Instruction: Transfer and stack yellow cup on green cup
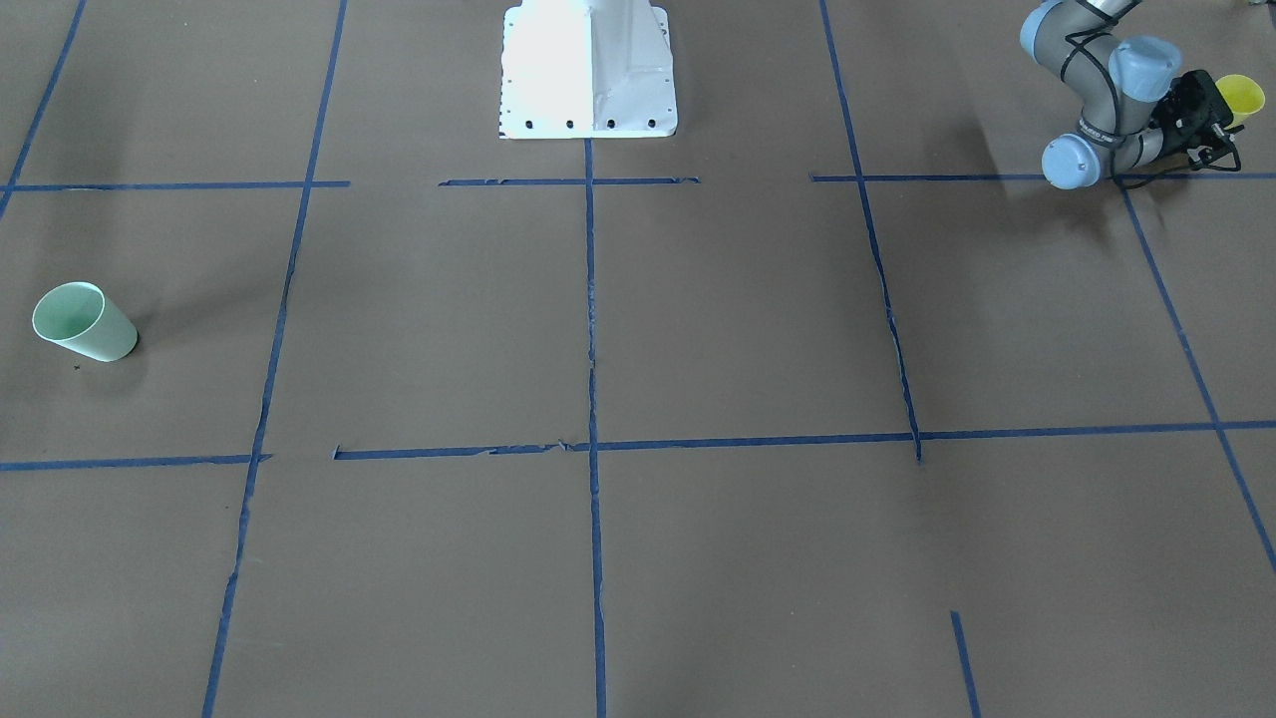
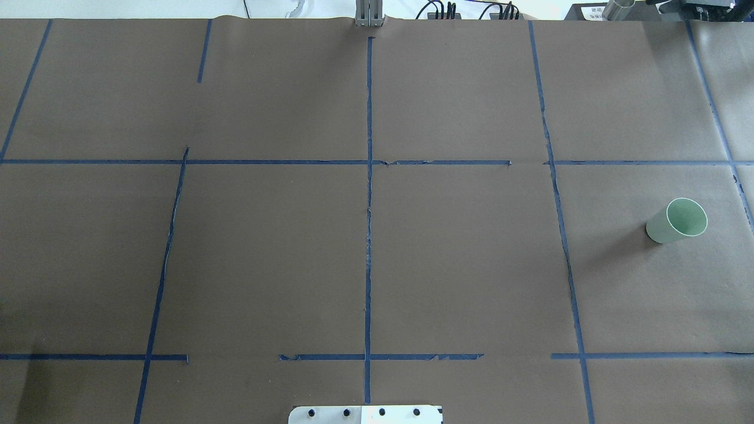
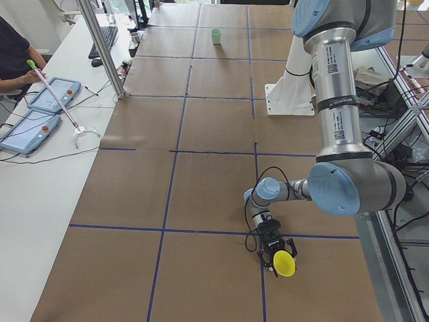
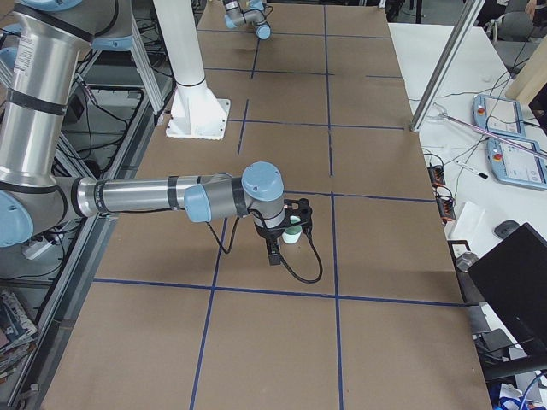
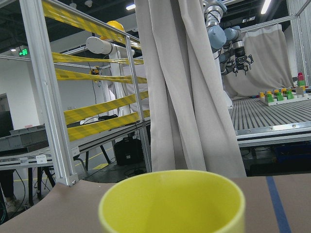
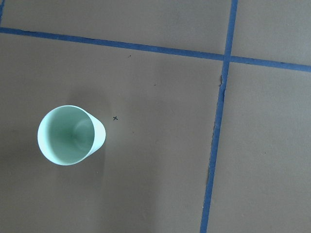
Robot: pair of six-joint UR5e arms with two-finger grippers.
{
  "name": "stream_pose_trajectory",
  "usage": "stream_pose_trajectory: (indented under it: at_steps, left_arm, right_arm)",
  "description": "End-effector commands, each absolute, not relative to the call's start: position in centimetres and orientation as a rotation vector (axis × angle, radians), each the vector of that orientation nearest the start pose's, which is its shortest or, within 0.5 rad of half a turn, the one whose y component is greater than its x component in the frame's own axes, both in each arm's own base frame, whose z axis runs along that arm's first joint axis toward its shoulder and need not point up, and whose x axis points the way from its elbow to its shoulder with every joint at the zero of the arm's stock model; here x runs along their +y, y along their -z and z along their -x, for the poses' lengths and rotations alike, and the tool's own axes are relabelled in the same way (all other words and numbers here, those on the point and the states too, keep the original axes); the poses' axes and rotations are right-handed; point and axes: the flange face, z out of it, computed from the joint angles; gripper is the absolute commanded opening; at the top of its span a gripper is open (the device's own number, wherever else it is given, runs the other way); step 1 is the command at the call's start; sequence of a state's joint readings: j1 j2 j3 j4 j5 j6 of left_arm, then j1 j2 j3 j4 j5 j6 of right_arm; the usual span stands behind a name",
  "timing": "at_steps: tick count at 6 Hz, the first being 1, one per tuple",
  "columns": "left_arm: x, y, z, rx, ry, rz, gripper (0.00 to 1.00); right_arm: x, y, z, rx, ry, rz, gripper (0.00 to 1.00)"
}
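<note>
The yellow cup (image 1: 1241, 95) is held upright in my left gripper at the robot's far left, near the table's end. It fills the bottom of the left wrist view (image 5: 170, 201). My left gripper (image 1: 1228, 115) lies low and level. Its fingers are closed on the cup (image 3: 284, 263). The green cup (image 2: 677, 221) stands upright and alone at the table's right side. It also shows in the right wrist view (image 6: 70, 135), seen from above. My right gripper (image 4: 291, 224) hovers over it; it is open.
Brown paper with blue tape lines (image 2: 369, 235) covers the table. The robot's white base (image 1: 588, 70) stands at the middle of the near edge. An operator's side table with tablets (image 3: 40, 111) runs along the far side.
</note>
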State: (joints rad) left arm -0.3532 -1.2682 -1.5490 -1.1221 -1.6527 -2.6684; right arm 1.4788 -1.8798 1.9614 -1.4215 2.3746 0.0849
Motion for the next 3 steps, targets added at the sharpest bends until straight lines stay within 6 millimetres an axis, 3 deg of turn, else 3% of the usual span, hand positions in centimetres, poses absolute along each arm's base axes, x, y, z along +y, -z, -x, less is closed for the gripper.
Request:
stream_pose_trajectory:
  at_steps: [1,2,3]
  left_arm:
    - [-22.4,-82.8,-18.0,-0.743,1.262,-0.327,0.01]
    - [-26.6,-81.5,-16.4,-0.639,1.243,-0.494,0.01]
    - [-30.1,-78.1,-17.9,-0.533,1.158,-0.495,0.04]
  right_arm:
    - [-37.7,-57.9,-2.5,-0.849,0.099,-0.145,1.0]
    - [-37.7,-58.1,-2.4,-0.856,0.095,-0.136,1.0]
    - [-37.5,-58.0,-2.2,-0.892,0.098,-0.129,1.0]
